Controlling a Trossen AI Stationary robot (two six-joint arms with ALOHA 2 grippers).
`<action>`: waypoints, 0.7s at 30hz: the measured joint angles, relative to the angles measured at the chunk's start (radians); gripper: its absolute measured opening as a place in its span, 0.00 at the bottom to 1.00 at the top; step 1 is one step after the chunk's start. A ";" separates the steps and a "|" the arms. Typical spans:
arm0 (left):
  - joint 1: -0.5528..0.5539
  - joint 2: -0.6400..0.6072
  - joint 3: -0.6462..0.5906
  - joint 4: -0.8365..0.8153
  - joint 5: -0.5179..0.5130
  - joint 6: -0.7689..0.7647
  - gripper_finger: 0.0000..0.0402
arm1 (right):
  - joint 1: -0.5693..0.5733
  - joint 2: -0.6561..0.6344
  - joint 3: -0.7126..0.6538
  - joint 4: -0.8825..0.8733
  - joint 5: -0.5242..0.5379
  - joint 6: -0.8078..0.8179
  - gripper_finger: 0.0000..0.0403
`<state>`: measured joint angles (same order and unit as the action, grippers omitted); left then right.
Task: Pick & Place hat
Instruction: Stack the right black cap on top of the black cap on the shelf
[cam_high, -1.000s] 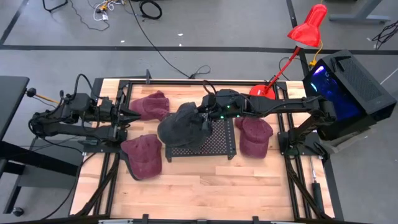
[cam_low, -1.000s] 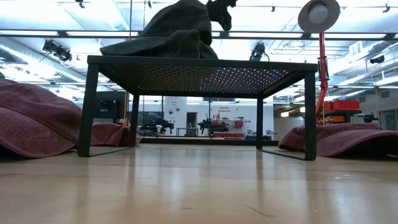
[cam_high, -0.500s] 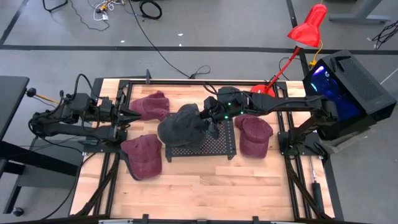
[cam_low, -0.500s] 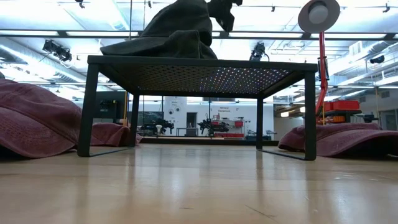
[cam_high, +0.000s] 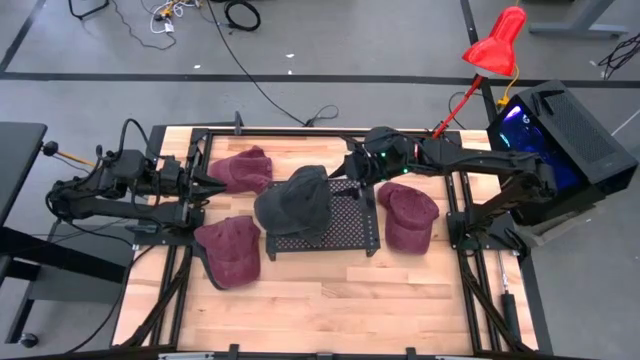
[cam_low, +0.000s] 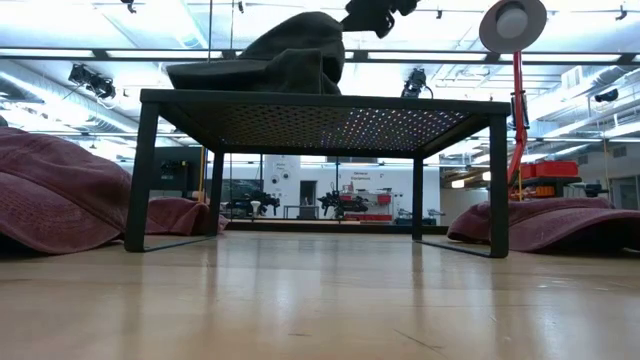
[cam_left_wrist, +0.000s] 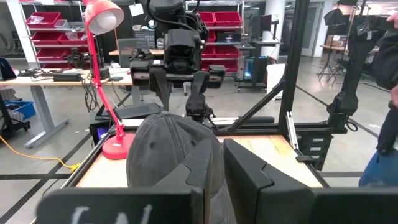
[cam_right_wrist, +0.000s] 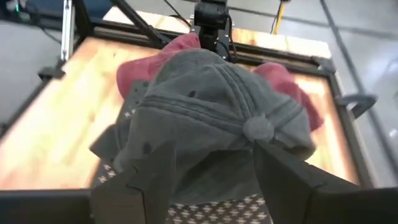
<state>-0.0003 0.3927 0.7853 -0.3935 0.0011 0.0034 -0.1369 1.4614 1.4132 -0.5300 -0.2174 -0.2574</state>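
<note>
One grey hat (cam_high: 294, 201) sits on the perforated stand (cam_high: 345, 232); my right claw (cam_high: 352, 166) hangs beside it, fingers spread and empty. Its brim overhangs the edge, so I judge a nudge could tip it onto the bench (cam_high: 330, 300). My left claw is nearly shut.

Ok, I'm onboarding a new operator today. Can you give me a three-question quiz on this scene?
1. True or false: the grey hat lies on the black mesh stand.
2. How many maroon hats are on the table? A) two B) three C) four
3. The right gripper is ____ (open/shut).

Key: 1 true; 2 B; 3 open
</note>
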 joint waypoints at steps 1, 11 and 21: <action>0.000 0.000 0.000 0.000 0.000 0.000 0.12 | -0.001 -0.004 0.000 -0.005 0.001 -0.036 0.53; 0.000 0.000 0.000 0.000 0.000 0.000 0.12 | -0.001 -0.014 0.000 -0.038 0.026 -0.540 0.53; 0.000 0.000 0.000 0.000 0.000 0.000 0.12 | 0.003 -0.014 0.000 -0.050 0.184 -0.872 0.53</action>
<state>-0.0004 0.3926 0.7853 -0.3931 0.0010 0.0034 -0.1341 1.4475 1.4136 -0.5796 -0.0339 -1.1295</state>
